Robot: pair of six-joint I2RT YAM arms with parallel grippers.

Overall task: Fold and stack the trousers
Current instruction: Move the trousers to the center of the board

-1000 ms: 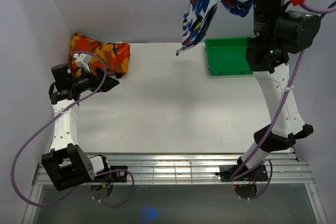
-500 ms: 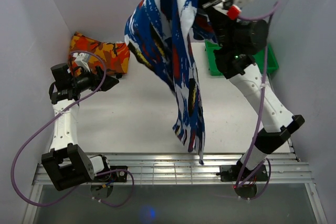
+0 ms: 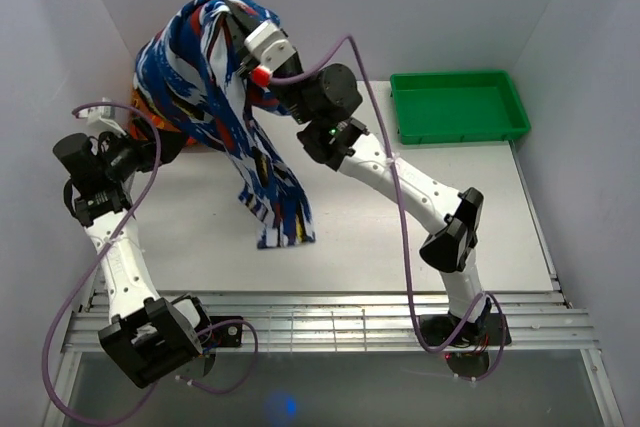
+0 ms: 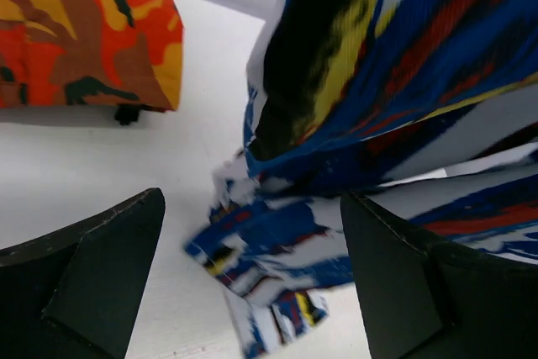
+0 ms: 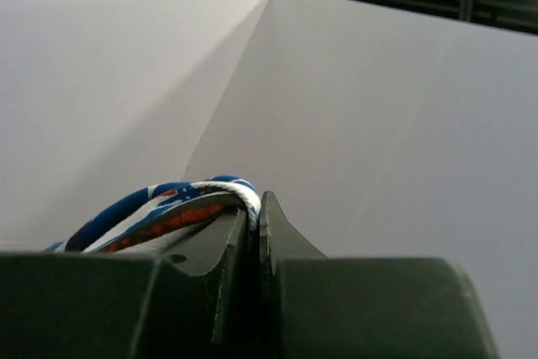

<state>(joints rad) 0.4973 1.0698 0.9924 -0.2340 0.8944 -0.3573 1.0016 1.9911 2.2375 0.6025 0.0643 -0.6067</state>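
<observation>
The trousers (image 3: 225,97), in a blue, white and black print with red and yellow patches, hang bunched from my right gripper (image 3: 238,22), high over the table's far left. Their lower end (image 3: 283,227) trails onto the white table. In the right wrist view the gripper (image 5: 256,208) is shut on a fold of the trousers (image 5: 160,208). My left gripper (image 3: 168,147) is open and empty, just left of the hanging cloth. In the left wrist view its fingers (image 4: 92,279) stand wide apart, with the trousers (image 4: 277,262) hanging ahead of them.
An orange, red and yellow folded cloth (image 4: 84,39) lies at the far left, mostly hidden behind the trousers in the top view. A green tray (image 3: 455,107) stands at the far right. White walls close in the left, back and right sides.
My right arm has swung from the far right across to the far left, carrying the trousers with it. The left arm has pulled back and left and lifted.
</observation>
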